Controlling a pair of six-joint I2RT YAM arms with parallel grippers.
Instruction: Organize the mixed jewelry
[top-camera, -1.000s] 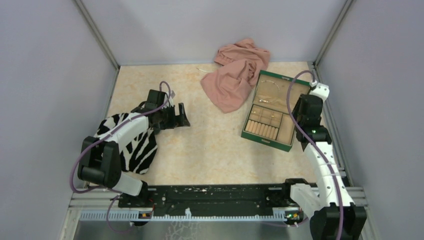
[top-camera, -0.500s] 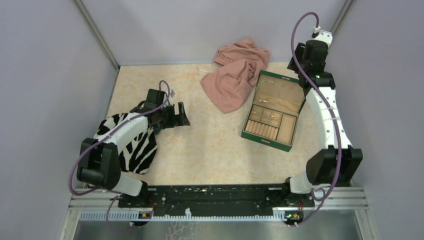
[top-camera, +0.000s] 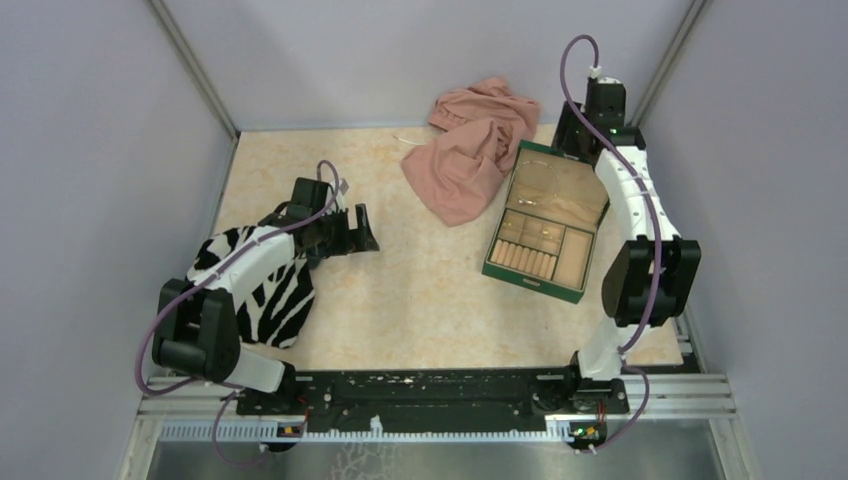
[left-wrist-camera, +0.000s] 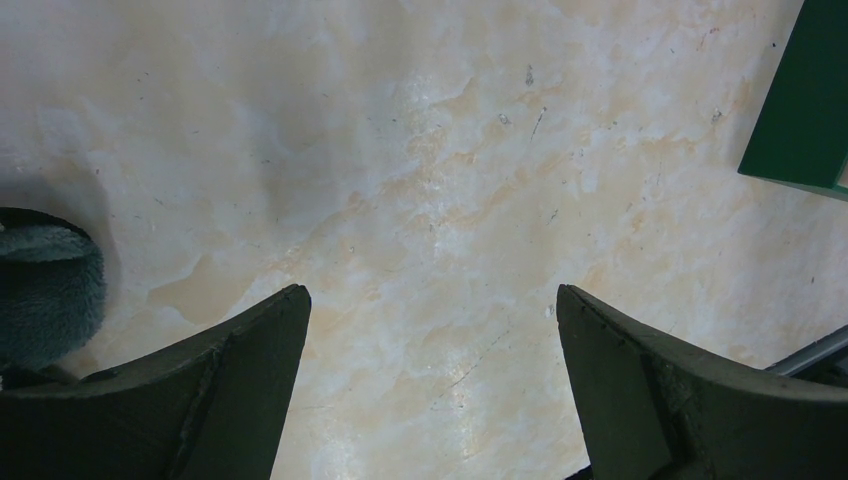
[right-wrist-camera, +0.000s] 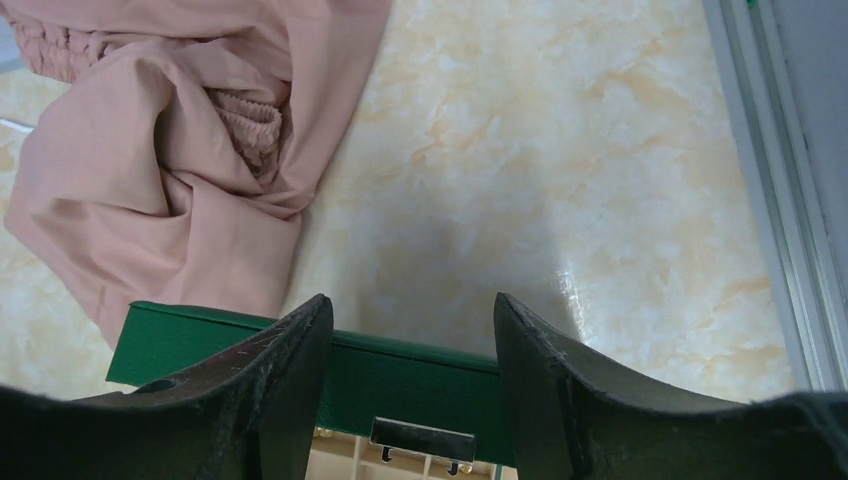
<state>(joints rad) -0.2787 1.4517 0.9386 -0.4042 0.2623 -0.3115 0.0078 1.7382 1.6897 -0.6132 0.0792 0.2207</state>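
Note:
The green jewelry box (top-camera: 530, 272) lies open on the right of the table. A thin pale chain loop (top-camera: 540, 178) rests in its raised lid, and tiny gold pieces (top-camera: 545, 233) sit in its compartments. My right gripper (right-wrist-camera: 412, 310) hovers at the lid's far edge (right-wrist-camera: 300, 350), just above the metal clasp (right-wrist-camera: 422, 438). Its jaws are apart, with only the lid edge and table showing between them. My left gripper (left-wrist-camera: 430, 300) stands wide open over bare tabletop at left centre (top-camera: 360, 228), with nothing in it.
A crumpled pink cloth (top-camera: 470, 150) lies at the back, touching the box's far left corner (right-wrist-camera: 150, 170). A zebra-print cloth (top-camera: 262, 285) lies under the left arm. A metal rail (right-wrist-camera: 775, 190) runs along the table's right edge. The box's corner (left-wrist-camera: 800, 100) shows in the left wrist view.
The right arm has swung from the box's right side up and back to the lid's far edge, and its jaws have widened. The left arm has not moved.

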